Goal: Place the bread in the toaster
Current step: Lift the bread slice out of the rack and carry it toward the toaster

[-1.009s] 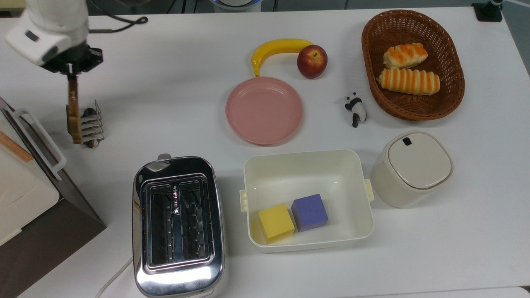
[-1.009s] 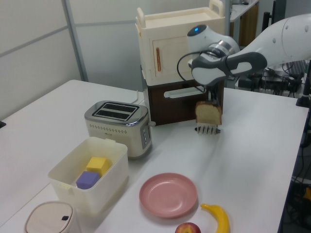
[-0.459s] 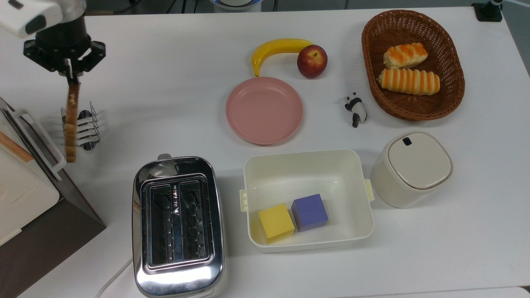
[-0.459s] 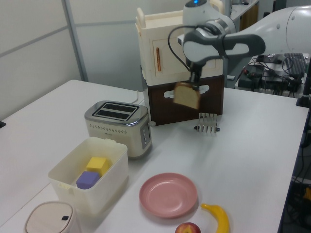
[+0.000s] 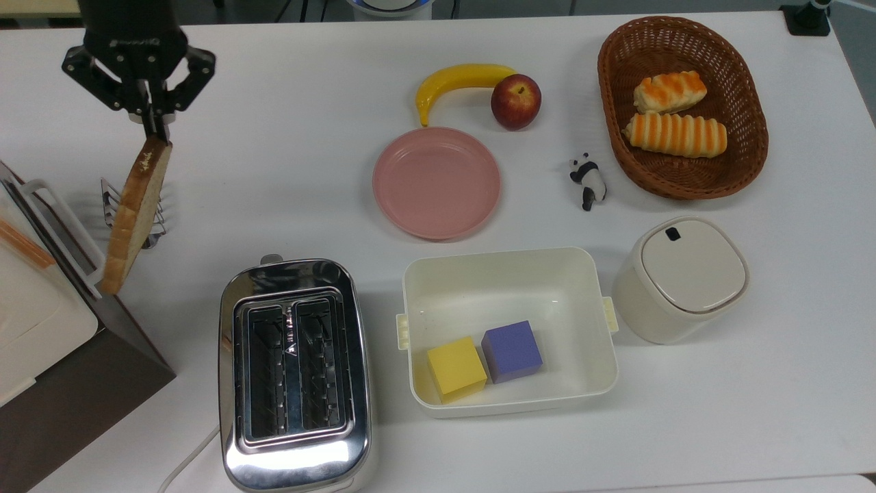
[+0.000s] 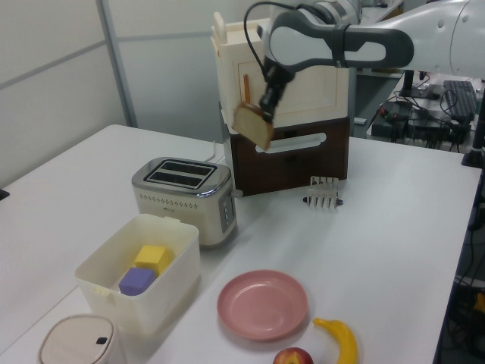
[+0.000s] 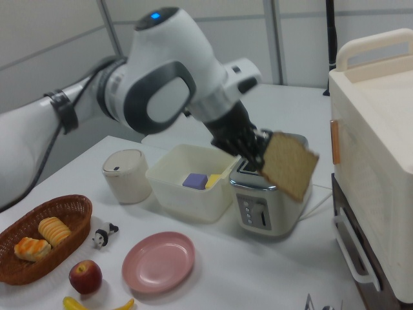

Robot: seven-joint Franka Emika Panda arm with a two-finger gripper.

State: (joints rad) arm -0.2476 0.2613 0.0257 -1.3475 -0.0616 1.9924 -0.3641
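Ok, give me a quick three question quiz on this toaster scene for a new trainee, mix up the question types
1. True or false: the gripper holds the bread by one edge, in the air.
2. What lies in the white tub? A) two rolls B) a yellow and a purple cube C) an apple
3. Fill in: both slots of the toaster are ____.

Key
1. True.
2. B; yellow cube, purple cube.
3. Empty.
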